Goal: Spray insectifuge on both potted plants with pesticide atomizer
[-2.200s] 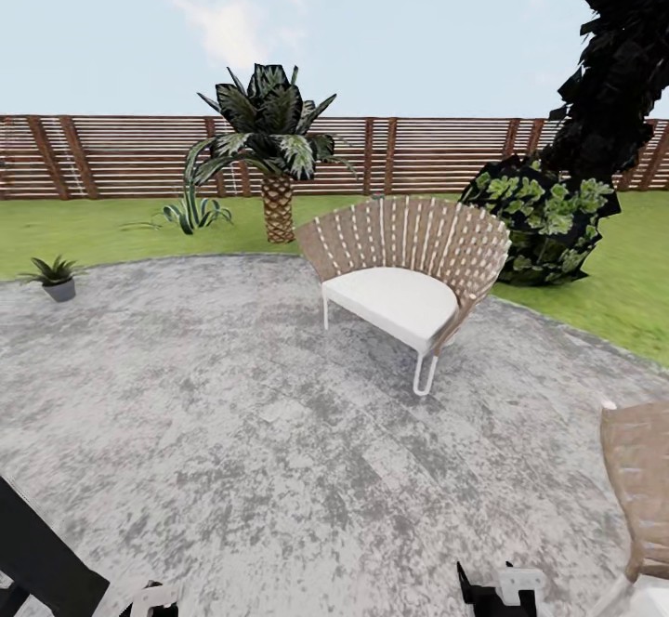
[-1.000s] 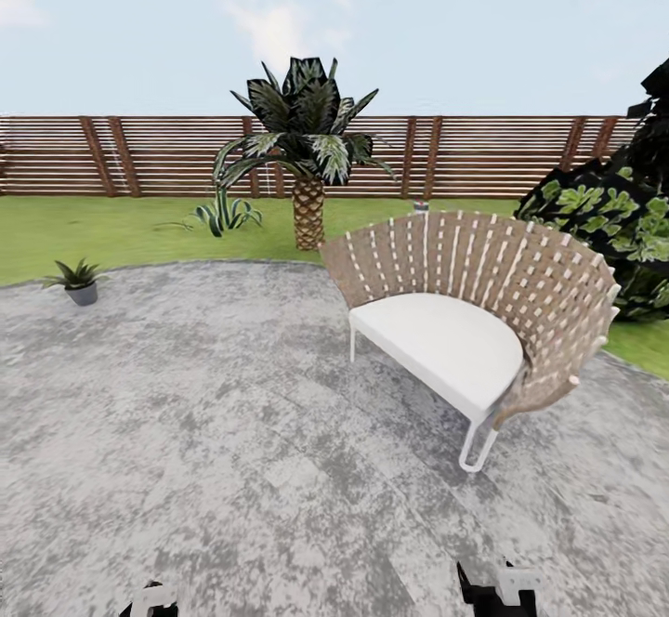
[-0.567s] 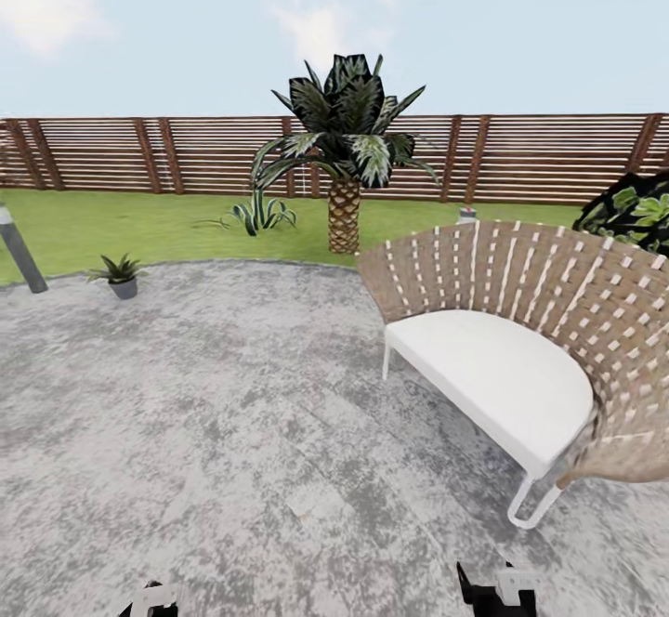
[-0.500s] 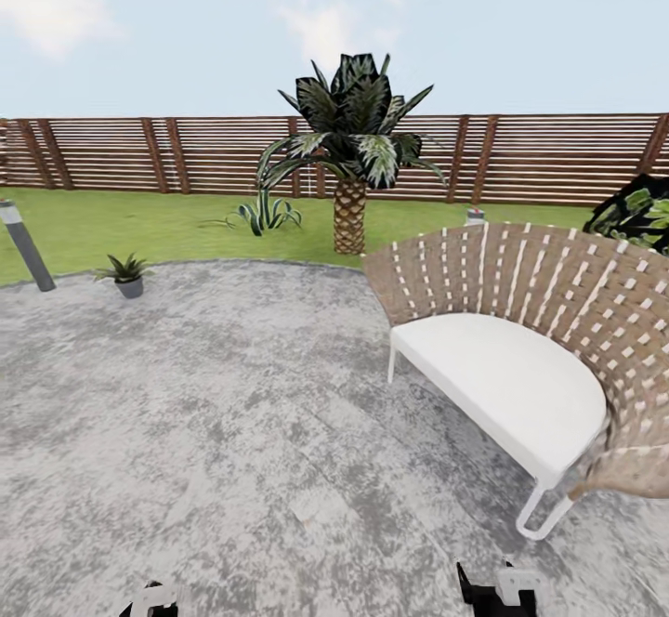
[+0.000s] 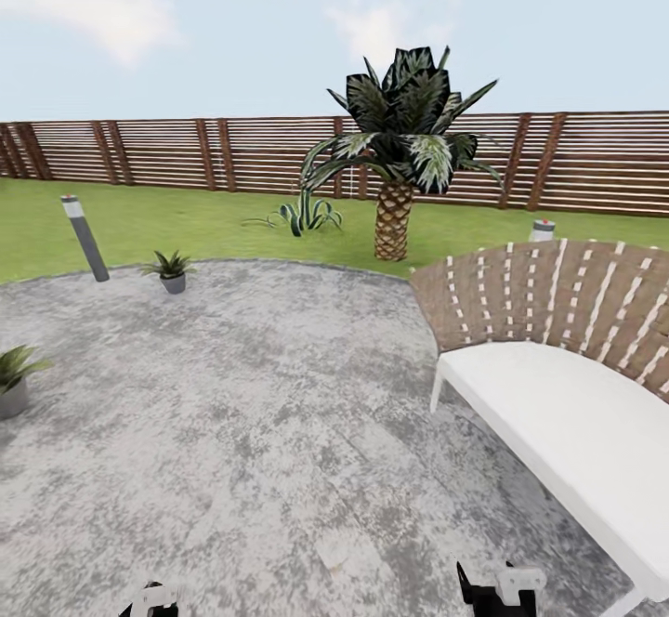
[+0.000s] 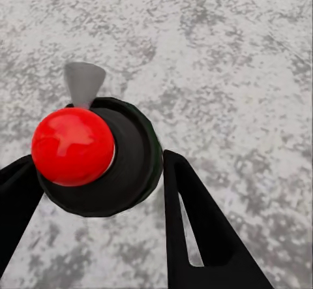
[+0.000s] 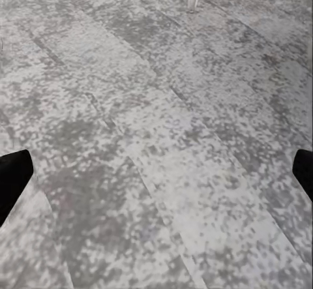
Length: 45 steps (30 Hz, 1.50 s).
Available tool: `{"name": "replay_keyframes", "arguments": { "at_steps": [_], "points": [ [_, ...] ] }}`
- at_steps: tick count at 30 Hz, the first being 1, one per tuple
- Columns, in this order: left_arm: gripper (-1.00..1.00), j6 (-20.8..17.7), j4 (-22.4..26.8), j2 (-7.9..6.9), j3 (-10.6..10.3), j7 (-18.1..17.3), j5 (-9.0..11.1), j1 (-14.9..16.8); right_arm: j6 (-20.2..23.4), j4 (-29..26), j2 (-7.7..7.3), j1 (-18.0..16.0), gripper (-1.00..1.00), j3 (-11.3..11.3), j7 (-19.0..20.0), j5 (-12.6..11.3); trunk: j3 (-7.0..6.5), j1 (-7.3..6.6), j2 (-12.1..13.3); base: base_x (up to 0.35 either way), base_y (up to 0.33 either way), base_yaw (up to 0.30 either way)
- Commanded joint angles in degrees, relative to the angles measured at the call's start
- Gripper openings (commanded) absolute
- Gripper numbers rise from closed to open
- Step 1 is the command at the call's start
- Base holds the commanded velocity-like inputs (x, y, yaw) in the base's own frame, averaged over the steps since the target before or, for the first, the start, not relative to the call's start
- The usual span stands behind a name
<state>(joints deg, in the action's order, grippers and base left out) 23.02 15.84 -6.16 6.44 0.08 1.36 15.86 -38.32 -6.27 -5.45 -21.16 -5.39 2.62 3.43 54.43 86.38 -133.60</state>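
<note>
Left gripper [image 6: 98, 197] is clamping the atomizer [image 6: 98, 155] over the patio [image 5: 279, 394], right gripper [image 7: 156, 171] is gaping empty, two potted plants [image 5: 171, 270] [image 5: 13, 381] sitting at the patio's left edge.

wicker seat [image 5: 557, 320], palm [image 5: 400, 143], bollard lamp [image 5: 85, 238]

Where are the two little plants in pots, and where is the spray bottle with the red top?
far potted plant [image 5: 171, 265], head view, on its leaves by the patio edge.
near potted plant [image 5: 13, 368], head view, on its leaves at the picture's left edge.
pesticide atomizer [image 6: 73, 145], left wrist view, on its red top.
</note>
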Motion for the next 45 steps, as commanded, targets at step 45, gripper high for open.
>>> {"name": "replay_keyframes", "arguments": {
  "at_steps": [45],
  "points": [
    [-1.0, 0.22, -0.03, 0.01, 0.07, 0.01, 0.14, 0.05, -0.18, 0.03, 0.03, -0.02, 1.0, -0.5, 0.28, 0.35, 0.05, 0.02, -0.02, 0.34, 0.0, 0.133]
  ]
}}
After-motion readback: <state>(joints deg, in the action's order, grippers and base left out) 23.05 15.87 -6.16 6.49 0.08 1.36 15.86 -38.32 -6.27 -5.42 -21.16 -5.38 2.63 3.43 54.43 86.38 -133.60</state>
